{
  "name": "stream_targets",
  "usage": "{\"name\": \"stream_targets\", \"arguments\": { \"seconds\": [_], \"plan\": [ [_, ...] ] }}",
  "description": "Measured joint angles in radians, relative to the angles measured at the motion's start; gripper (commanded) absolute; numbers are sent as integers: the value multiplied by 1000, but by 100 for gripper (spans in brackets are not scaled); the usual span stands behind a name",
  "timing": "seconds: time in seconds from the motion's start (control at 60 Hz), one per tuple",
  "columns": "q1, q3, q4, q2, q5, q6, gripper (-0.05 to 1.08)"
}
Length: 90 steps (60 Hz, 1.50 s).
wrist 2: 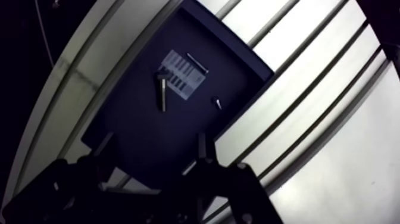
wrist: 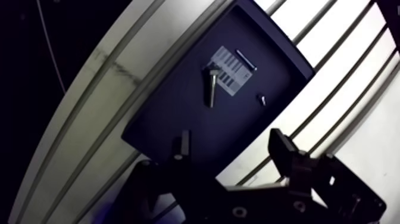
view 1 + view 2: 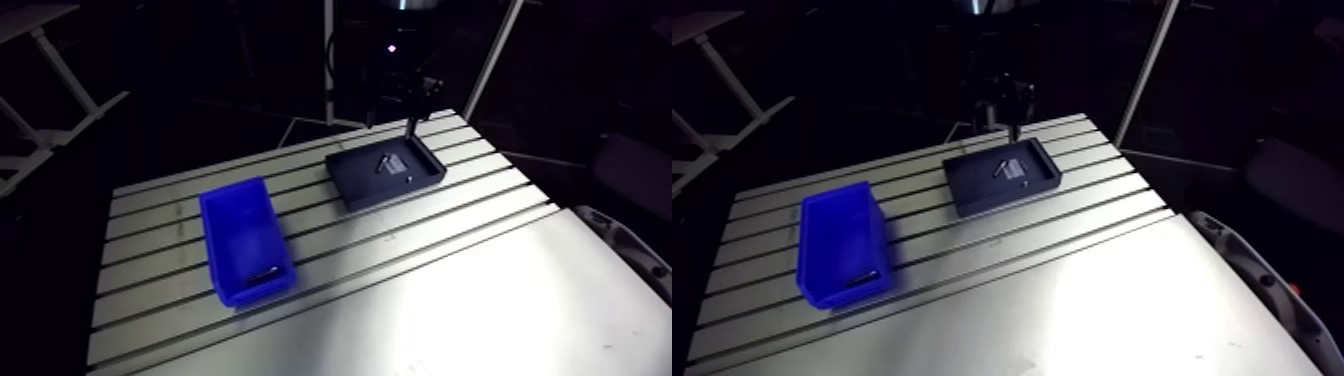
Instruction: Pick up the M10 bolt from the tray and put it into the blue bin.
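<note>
Robotiq gripper (image 2: 214,155) is showing up all matte black: two blocky, angular fingers (image 2: 291,159) on linkage bars, round screw heads (image 2: 240,211) sitting in the base. Wrist (image 3: 402,28) is reading dark, one small purple light (image 3: 392,47) glowing on it.

two containers are set well apart on the counter (image 3: 450,290): in the arm view the bin (image 3: 240,235) is placed left of the tray (image 3: 360,182) and nearer. inside the tray a label (image 2: 232,70) is laid flat; the m10 bolt (image 2: 212,89) is laid partly on it, a thin pin (image 2: 245,59) along one edge, a small screw (image 2: 261,99) near. a small part (image 3: 264,271) is seen in the bin's near corner.
</note>
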Motion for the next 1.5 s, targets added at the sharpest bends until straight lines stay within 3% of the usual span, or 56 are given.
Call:
{"name": "stream_targets", "arguments": {
  "seconds": [0.633, 1.5],
  "plan": [
    [-21, 28, -83, 54, -2, -10, 47],
    [-22, 22, -104, 106, 6, -13, 47]
  ]
}}
